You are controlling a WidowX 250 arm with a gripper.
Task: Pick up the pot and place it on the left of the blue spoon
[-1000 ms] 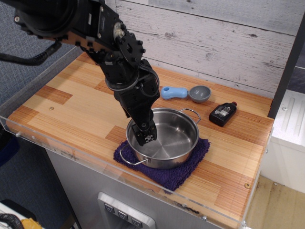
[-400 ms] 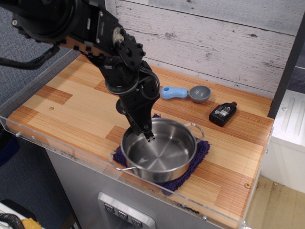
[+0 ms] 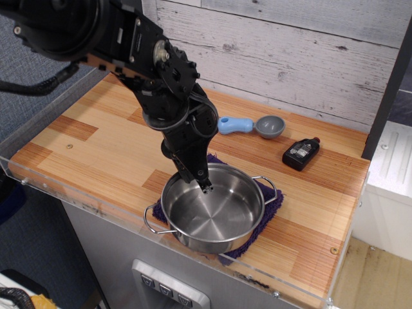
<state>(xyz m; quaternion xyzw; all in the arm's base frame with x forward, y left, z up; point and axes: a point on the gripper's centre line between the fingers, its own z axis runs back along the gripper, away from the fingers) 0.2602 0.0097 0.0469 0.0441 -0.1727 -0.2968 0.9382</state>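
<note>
The gripper pinches the far rim of the pot in the lower middle of the frame, above the purple cloth. The blue spoon lies higher, beside a black bottle.

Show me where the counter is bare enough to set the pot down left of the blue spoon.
Bare wood runs from the blue spoon leftward to the counter's far left edge, between wall and front rim. It is crowded on the right: pot held by the gripper over the purple cloth, and black bottle.
</note>
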